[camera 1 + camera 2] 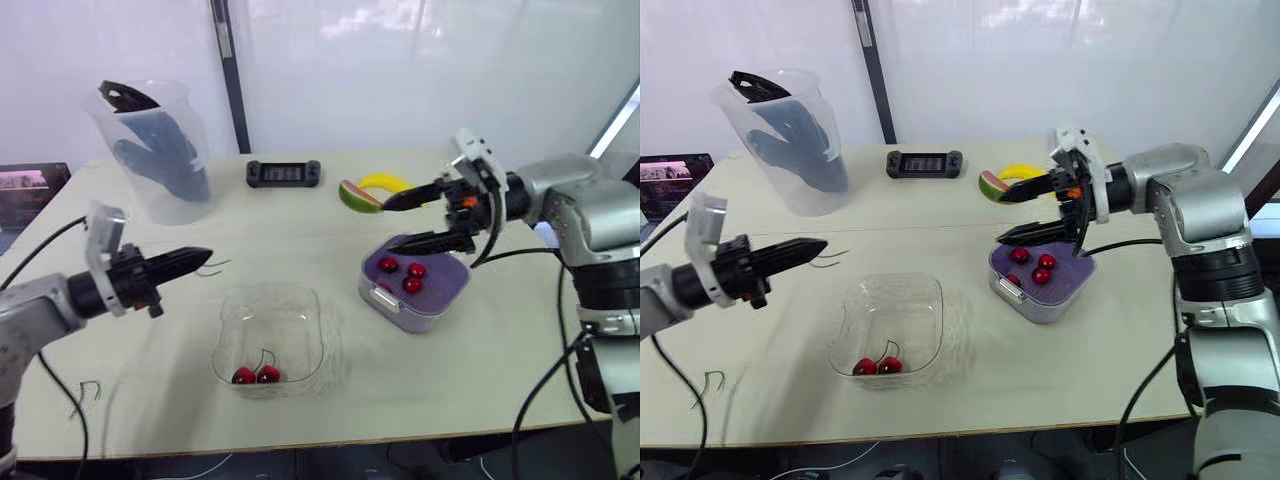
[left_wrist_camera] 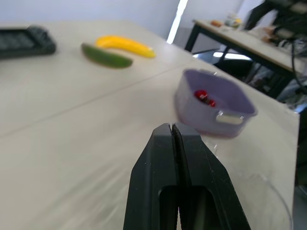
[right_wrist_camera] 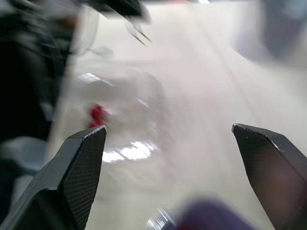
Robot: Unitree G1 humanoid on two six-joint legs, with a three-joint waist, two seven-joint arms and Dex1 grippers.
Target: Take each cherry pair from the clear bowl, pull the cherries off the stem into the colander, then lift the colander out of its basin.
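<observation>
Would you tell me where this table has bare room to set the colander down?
Bare: the near right corner, between the purple basin and the table's front edge; also the middle strip between the clear bowl and the black controller. Crowded: behind the basin, where the toy fruit lies by the open right gripper.

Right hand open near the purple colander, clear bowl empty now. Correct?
No. The clear square plastic bowl holds one red cherry pair, as the left eye view shows. The right hand is open near the purple plastic colander.
</observation>
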